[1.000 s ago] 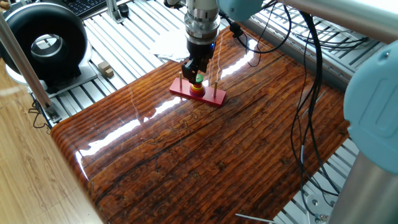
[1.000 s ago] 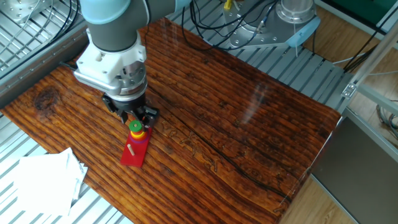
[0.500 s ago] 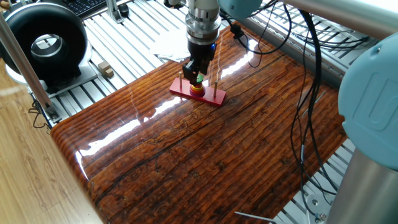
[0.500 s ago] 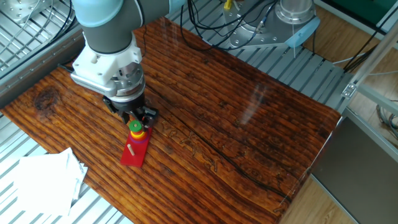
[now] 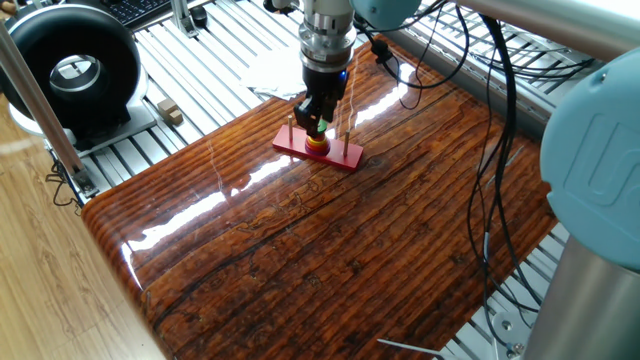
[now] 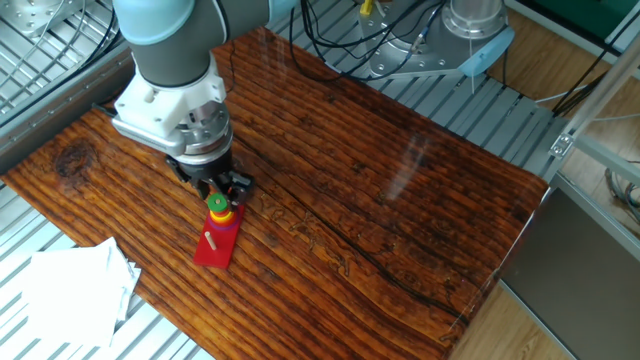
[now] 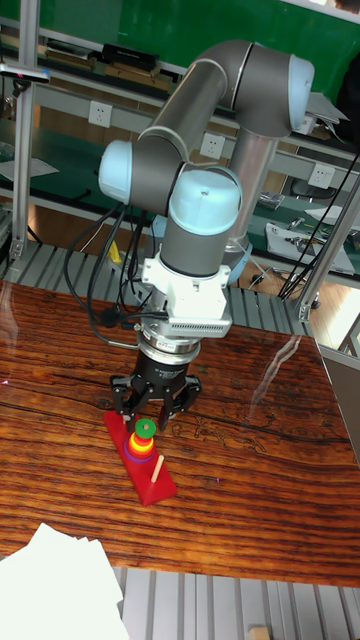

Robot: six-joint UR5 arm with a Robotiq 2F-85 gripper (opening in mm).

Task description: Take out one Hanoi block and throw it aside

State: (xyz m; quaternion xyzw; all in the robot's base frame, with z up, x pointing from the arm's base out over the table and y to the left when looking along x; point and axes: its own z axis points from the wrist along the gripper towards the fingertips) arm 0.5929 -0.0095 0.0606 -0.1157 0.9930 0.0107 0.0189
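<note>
The green Hanoi block (image 7: 145, 428) (image 6: 217, 203) (image 5: 319, 126) tops a small stack over a yellow ring (image 7: 143, 440) and a red ring, on a peg of a red base (image 7: 165, 487) (image 6: 208, 255) (image 5: 345, 155). A bare wooden peg (image 7: 156, 467) stands on the same base. My gripper (image 7: 152, 405) (image 6: 220, 190) (image 5: 317, 118) hangs straight down just above the stack. It is open, its fingers spread to either side of the green block's top, and I cannot tell whether they touch it.
White paper sheets (image 6: 70, 285) (image 7: 55, 590) lie off the wooden table's (image 6: 400, 200) edge near the base. A black round device (image 5: 75, 70) and a small wooden block (image 5: 168, 110) sit on the metal slats. Cables (image 5: 490, 150) hang beside the arm.
The arm's upper body has shifted slightly. The gripper stays over the stack, and the rings have not moved.
</note>
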